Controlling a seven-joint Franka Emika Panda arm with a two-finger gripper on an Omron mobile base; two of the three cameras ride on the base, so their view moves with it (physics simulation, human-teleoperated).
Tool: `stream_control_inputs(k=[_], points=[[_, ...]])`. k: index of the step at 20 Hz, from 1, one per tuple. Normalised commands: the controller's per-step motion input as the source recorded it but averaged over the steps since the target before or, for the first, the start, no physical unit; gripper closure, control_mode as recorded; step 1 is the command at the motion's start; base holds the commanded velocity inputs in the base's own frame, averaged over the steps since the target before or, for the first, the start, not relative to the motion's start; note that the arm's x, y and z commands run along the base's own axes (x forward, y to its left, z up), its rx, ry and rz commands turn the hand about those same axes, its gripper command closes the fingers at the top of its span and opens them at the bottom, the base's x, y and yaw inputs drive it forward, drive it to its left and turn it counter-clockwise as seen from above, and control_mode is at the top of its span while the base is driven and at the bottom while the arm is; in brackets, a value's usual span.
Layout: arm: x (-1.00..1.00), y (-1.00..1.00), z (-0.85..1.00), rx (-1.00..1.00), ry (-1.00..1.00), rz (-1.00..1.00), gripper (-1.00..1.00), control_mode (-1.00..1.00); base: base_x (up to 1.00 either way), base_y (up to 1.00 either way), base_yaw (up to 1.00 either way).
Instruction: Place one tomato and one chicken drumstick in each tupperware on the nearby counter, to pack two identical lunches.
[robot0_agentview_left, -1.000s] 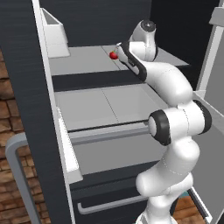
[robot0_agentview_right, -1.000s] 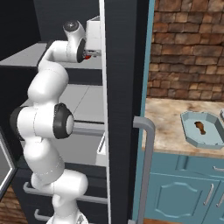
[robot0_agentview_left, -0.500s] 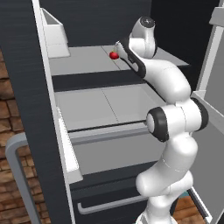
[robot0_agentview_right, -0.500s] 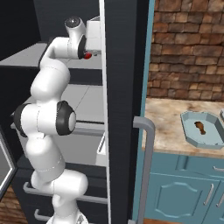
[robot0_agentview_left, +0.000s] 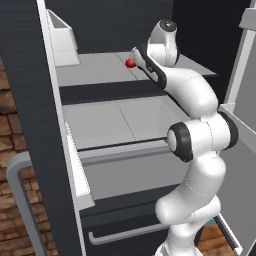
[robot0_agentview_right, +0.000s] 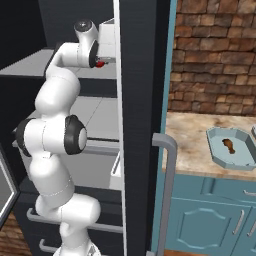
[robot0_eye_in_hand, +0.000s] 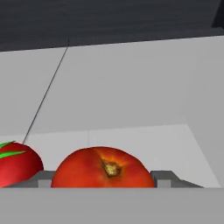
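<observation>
Fridge shelf (robot0_agentview_left: 95, 75): gripper (robot0_agentview_left: 136, 56) at a tomato (robot0_agentview_left: 130, 63).
Right base view: a drumstick (robot0_agentview_right: 229, 147) lies in the tupperware (robot0_agentview_right: 220, 159) on the counter (robot0_agentview_right: 187, 147). Hand view: the tomato sits between the fingers (robot0_eye_in_hand: 164, 178); whether they grip it, I cannot tell. It looks smooth, round, bruisable, so take it gently across the middle.

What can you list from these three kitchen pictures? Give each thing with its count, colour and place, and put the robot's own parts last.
tomatoes: two, red, on the grey fridge shelf; one sits between the pincer's tips, the other beside it.
fridge: one, black, door open, grey shelves.
tupperware: one pale blue-grey tray on the counter.
chicken drumstick: one, brown, in that tray.
counter: one, beige, over teal cabinets.
arm: one, white, reaching into the fridge.
pincer: one, tips either side of a tomato.
</observation>
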Motion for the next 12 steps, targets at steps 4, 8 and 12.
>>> stream_control_inputs(k=[4,8,12], points=[[-0.35,0.00,-0.05,0.00,-0.01,0.00,1.00,-1.00,0.00,0.00,0.00],[-1.00,0.01,0.00,0.00,-0.08,0.00,1.00,-1.00,0.00,0.00,0.00],[-1.00,0.17,0.00,-0.01,-0.11,0.00,1.00,-1.00,0.00,0.00,0.00]])
